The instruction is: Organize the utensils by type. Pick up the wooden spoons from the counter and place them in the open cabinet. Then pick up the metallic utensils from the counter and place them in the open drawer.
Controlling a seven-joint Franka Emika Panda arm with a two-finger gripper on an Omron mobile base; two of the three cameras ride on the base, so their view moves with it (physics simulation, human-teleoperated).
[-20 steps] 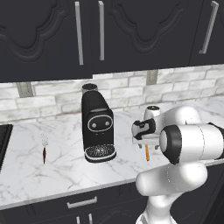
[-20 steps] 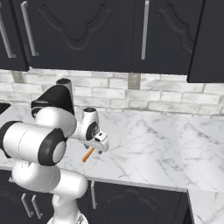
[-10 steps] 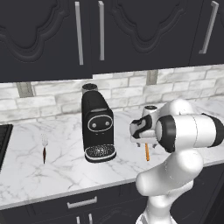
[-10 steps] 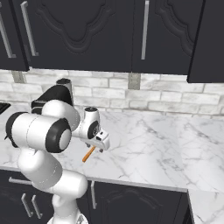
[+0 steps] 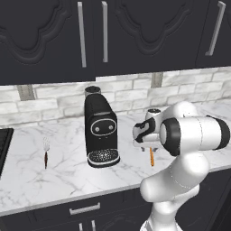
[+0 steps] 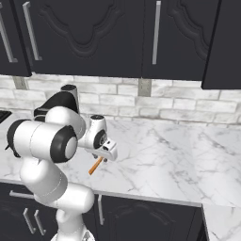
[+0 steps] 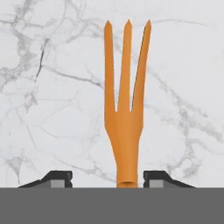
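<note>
Looking from the left base view: orange fork point(image 5: 152, 158) lies on counter point(image 5: 67, 173) just under gripper point(image 5: 145, 143). Right base view: same, handle pokes out below. Hand view: fingertips point(image 7: 59, 178) apart, flanking the handle, not yet clamped. Likely light, stiff, slick; grip mid-handle.

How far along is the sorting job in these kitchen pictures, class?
Done: nothing visibly put away yet. In hand: the claw straddles the orange fork lying on the counter, its fingers either side of the handle, not yet touching. Left: that fork and the silver fork beside the coffee machine need stowing.
</note>
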